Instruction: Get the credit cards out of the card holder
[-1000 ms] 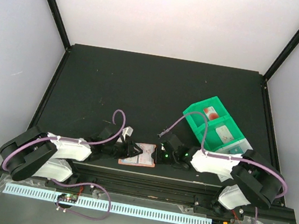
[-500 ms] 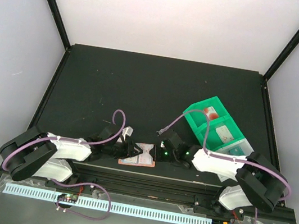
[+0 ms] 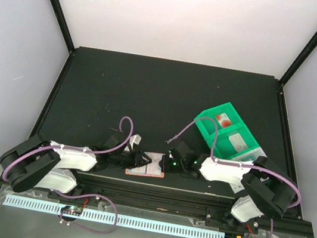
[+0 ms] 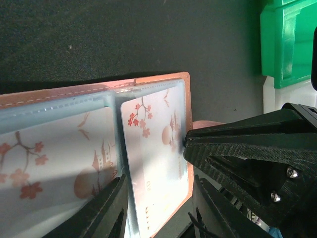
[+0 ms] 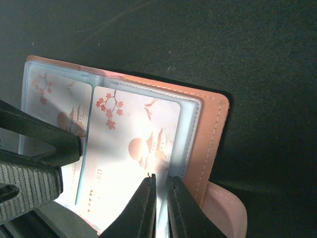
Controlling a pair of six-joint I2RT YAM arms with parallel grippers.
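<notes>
On the dark tabletop [image 3: 121,89], close to its near edge, the left arm lies low with a purple cable [image 3: 126,127] looping above it. Its left end effector [image 3: 138,159] reaches the left side of the card holder [image 3: 149,168], which lies opened flat midway between the two arms. The right end effector [image 3: 173,161] meets the holder from the other side, so both crowd it and hide much of it from above. Further right and well apart stands a green bin [image 3: 202,118] with small red-and-white items in its compartments.

The overhead camera shows only a salmon patch with pale insides. The wrist cameras show the pale blue pockets and the credit cards [image 5: 133,148], one in each pocket, pale and printed with red blossom and a pagoda.

From the left wrist, the left fingers [image 4: 106,213] stand parted on either side of the right-hand pocket's lower end. Whether they clamp it cannot be told. The right end effector's black tip touches that pocket's outer edge.

From the right wrist, the right fingers [image 5: 148,203] are clenched almost together over the lower edge of the nearer card. Whether the card is pinched cannot be told. A pink snap tab [image 5: 225,208] shows beside them, and the left fingers overlap the far pocket.
</notes>
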